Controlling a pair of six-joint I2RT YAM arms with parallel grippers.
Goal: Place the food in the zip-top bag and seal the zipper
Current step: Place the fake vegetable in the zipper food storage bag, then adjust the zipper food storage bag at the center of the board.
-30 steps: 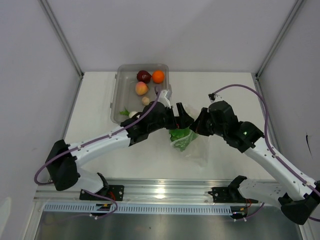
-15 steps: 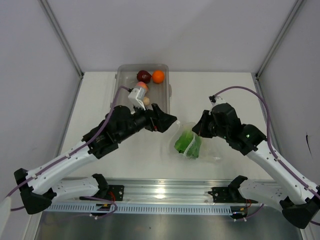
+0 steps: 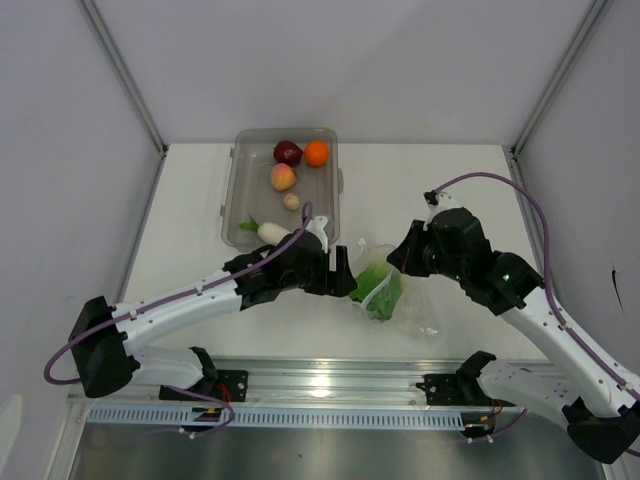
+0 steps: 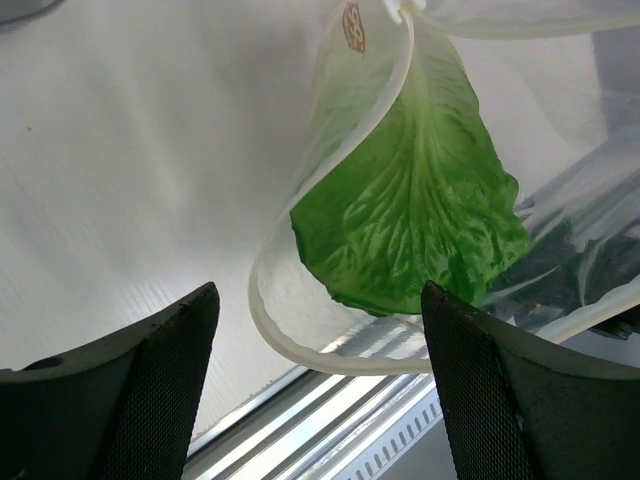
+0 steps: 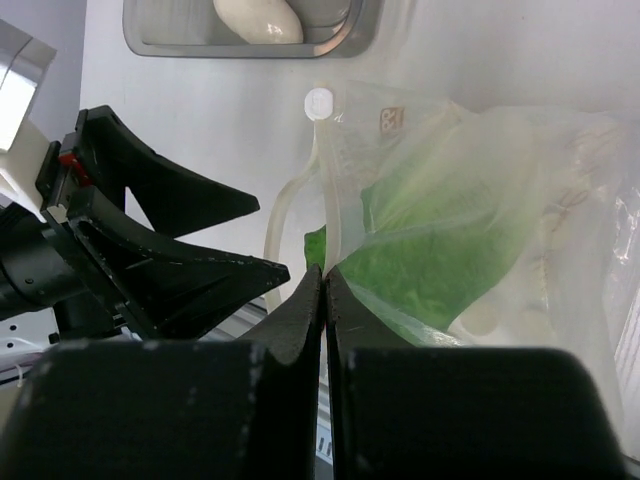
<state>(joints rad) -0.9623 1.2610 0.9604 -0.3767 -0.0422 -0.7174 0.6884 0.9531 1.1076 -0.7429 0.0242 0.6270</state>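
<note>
one rim of the zip-top bag (image 3: pixel 400 300) sits pinched in right jaws — left jaws spread wide at its mouth.

The white-and-black left arm (image 3: pixel 180 300) reaches low from its base toward the table centre. The left gripper (image 3: pixel 342 278) has its black mesh-textured fingers (image 4: pixel 150 390) spread wide, holding nothing. The right arm (image 3: pixel 560 335) angles inward with its elbow raised. The right gripper (image 3: pixel 393 257) has its fingertips (image 5: pixel 300 300) pressed together, pinching the rim of the clear crinkly plastic bag (image 5: pixel 480 200).
</note>
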